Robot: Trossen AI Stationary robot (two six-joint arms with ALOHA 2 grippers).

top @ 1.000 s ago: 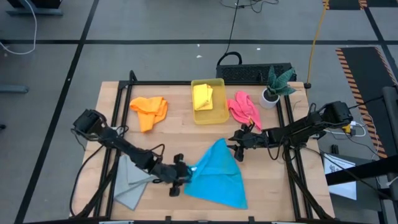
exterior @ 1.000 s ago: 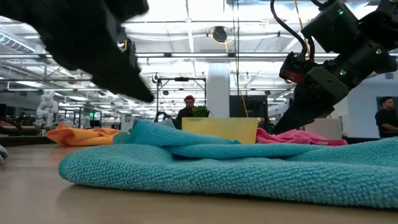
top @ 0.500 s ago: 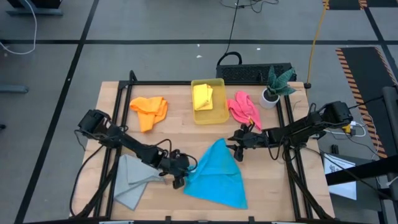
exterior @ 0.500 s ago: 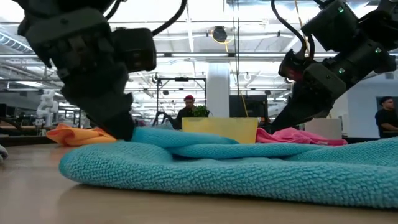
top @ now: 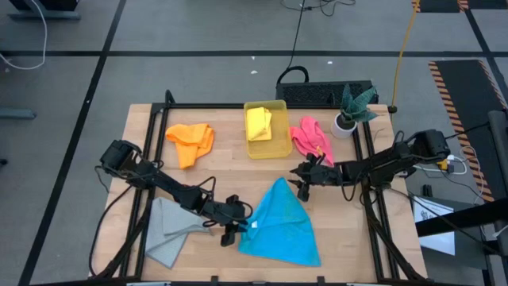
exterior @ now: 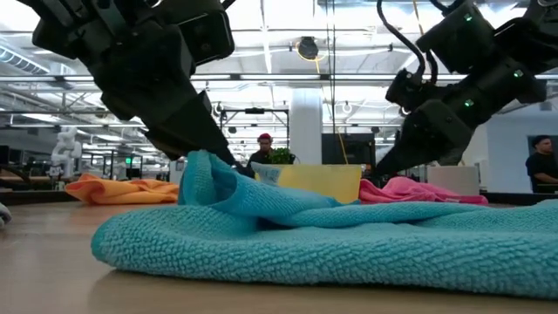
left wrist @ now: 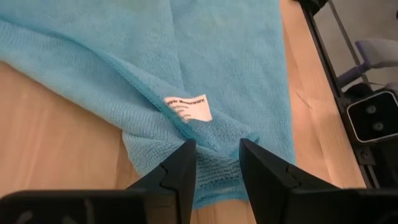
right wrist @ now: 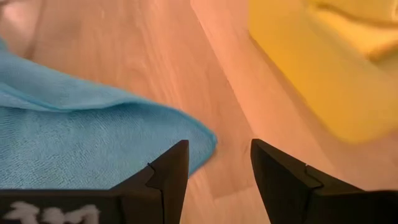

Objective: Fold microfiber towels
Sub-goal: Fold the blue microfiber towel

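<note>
Blue towel [top: 278,226] lies near the front middle of the table [top: 226,171], loosely bunched, with one corner pointing toward the bin. Its left edge is lifted into a small ridge, seen in the low view [exterior: 205,179]. The white label [left wrist: 188,107] sits just ahead of the pinch.

Left gripper [top: 238,229] is at that left edge, fingers [left wrist: 180,168] narrowed on a fold of the blue towel [left wrist: 217,74], cloth bunched between them.

Right gripper [top: 302,183] hovers over bare wood just past the towel's far corner [right wrist: 93,137], fingers [right wrist: 168,168] parted with nothing between them, not touching the cloth.

Grey towel [top: 168,230] lies crumpled at front left, under the left arm. Orange towel [top: 190,141] is at back left. Pink towel [top: 311,137] is right of the bin. Yellow towel [top: 259,123] sits inside the yellow bin [top: 270,148] at back centre. Potted plant [top: 349,111] is in the back right corner.
</note>
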